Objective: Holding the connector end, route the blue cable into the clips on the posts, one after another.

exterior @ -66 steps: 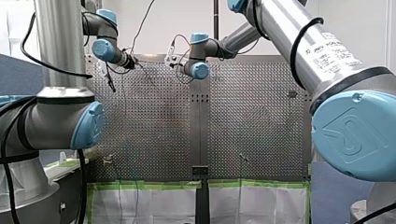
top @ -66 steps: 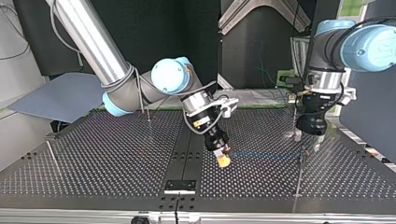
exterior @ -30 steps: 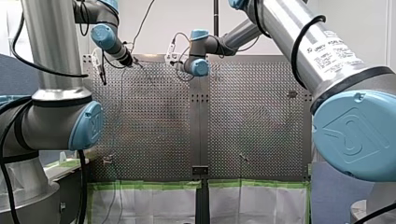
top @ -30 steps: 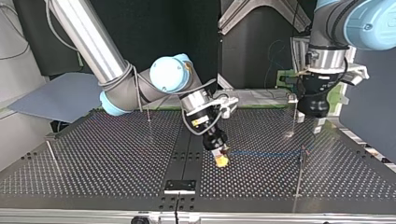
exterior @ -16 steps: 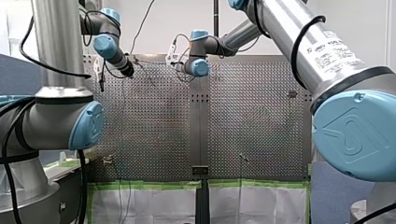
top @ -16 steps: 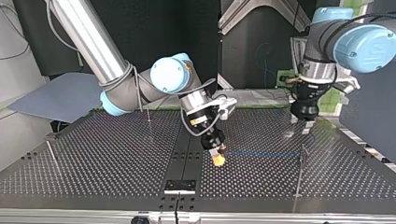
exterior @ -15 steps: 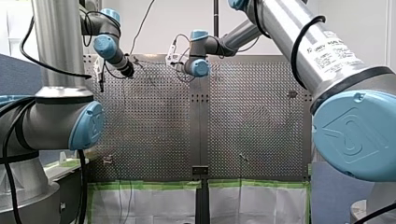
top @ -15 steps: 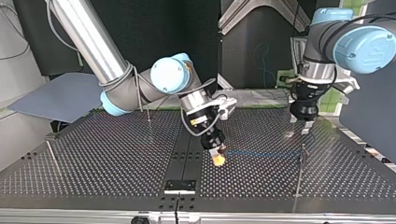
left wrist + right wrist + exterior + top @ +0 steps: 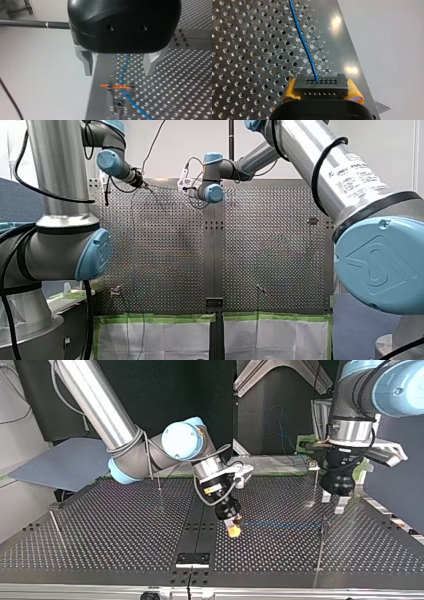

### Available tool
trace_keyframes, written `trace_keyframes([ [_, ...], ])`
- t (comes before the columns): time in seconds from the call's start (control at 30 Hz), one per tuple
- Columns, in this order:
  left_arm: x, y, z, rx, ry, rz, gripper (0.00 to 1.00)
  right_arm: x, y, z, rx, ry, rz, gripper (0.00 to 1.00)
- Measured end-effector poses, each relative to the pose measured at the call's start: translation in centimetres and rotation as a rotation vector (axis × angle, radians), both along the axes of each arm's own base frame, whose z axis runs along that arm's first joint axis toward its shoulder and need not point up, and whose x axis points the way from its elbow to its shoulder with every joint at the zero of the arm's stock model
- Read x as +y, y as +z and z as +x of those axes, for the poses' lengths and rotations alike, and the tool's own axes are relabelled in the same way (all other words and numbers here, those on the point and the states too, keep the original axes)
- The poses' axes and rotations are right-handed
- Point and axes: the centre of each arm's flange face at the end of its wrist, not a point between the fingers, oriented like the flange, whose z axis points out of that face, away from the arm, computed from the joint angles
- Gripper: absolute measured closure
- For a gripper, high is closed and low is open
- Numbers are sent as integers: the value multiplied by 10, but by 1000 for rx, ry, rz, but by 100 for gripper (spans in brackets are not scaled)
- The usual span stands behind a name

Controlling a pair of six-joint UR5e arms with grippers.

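Left end effector (image 9: 336, 502) has shifted toward the top view's right and its wrist has turned since half a second back; the right arm has barely budged.

Nearest the top view's camera is a thin post (image 9: 320, 540) at the right. Next back is the right end effector (image 9: 232, 529), low over the surface (image 9: 125, 525), yellow pads clamped on both sides of the black connector (image 9: 321, 88). Blue cable (image 9: 303, 42) is thin. It exits one hole in the connector's row and runs along the surface, long axis roughly straight across the top view toward that post, with a slight bow.

Further back, the left end effector hangs over the cable's far stretch, fingers wide apart, gripping nothing. Its wrist view shows the cable passing below the gap and crossing an orange clip (image 9: 117, 86) just ahead. Can't tell if it's seated.

Left arm is nearer the clip. My read: the next move hinges on the right one steering the connector end so the line drops in.

A second post (image 9: 315, 482) stands furthest back.
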Motion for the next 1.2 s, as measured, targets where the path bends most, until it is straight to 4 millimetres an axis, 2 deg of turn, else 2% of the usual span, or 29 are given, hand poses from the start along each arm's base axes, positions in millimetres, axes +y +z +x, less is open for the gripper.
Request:
trace_keyframes([
  [0.23,0,4,6,-43,-9,-4,0,-1,-3,1,3,0,2,100],
  [0.43,-1,-3,9,-19,-12,-21,0,-2,-6,1,5,0,5,100],
  [0.67,-1,-10,8,23,6,-27,0,-2,-6,1,5,-1,5,100],
  [1.2,-2,-11,7,27,21,-24,0,-2,-8,2,7,2,6,100],
])
